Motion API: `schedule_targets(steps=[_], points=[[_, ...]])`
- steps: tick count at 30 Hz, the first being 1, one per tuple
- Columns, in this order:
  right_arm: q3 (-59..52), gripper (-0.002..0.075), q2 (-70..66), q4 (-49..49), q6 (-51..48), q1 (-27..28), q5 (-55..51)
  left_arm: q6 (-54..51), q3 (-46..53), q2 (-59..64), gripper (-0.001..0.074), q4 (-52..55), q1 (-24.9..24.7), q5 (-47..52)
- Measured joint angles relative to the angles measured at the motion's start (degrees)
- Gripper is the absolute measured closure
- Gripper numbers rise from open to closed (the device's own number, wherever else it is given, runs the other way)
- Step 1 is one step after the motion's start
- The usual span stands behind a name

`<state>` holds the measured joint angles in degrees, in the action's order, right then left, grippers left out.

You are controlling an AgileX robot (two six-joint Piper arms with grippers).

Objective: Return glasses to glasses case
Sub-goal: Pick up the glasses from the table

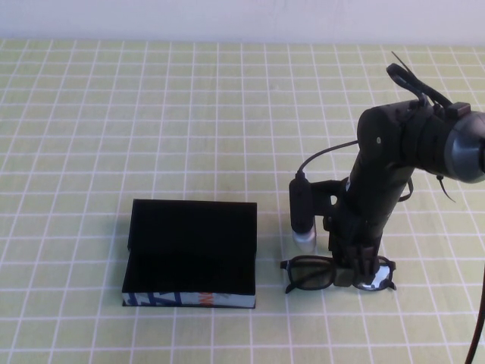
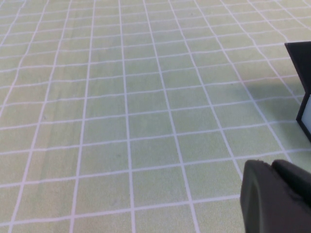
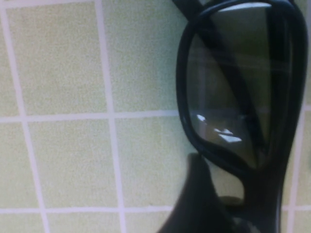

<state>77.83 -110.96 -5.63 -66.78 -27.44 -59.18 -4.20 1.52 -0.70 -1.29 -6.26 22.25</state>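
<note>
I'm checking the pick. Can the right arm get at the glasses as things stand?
Probably yes: the right gripper is already down over the glasses' bridge, nothing between them. The left gripper hovers over bare cloth near the glasses case.

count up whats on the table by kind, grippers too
glasses: 1, lying beside the case
glasses case: 1, lid open
right gripper: 1, down at the bridge of the glasses
left gripper: 1, above bare cloth, away from the glasses
tablecloth: 1, green checked
total: 5
</note>
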Motion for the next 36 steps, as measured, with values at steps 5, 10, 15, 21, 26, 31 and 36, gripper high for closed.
schedule_targets(steps=[5,10,15,21,26,31,36], points=[[0.00,0.0308,-0.14,0.00,0.00,0.00,0.02,0.00,0.00,0.00,0.0738,0.00,0.00,0.00],[0.00,0.0346,-0.14,0.00,0.00,0.00,0.02,0.00,0.00,0.00,0.0738,0.00,0.00,0.00],[0.00,0.0408,-0.14,0.00,0.00,0.00,0.02,0.00,0.00,0.00,0.0738,0.00,0.00,0.00],[0.00,0.0468,-0.14,0.00,0.00,0.00,-1.65,0.00,0.00,0.00,0.0738,0.00,0.00,0.00],[0.00,0.0524,-0.14,0.00,0.00,-0.08,-3.21,0.00,0.00,0.00,0.0738,0.00,0.00,0.00],[0.00,0.0585,-0.03,0.00,0.00,-0.08,-4.14,0.00,0.00,0.00,0.0738,0.00,0.00,0.00],[0.00,0.0659,0.18,0.00,0.00,-0.08,-5.13,0.00,0.00,0.00,0.0738,0.00,0.00,0.00]])
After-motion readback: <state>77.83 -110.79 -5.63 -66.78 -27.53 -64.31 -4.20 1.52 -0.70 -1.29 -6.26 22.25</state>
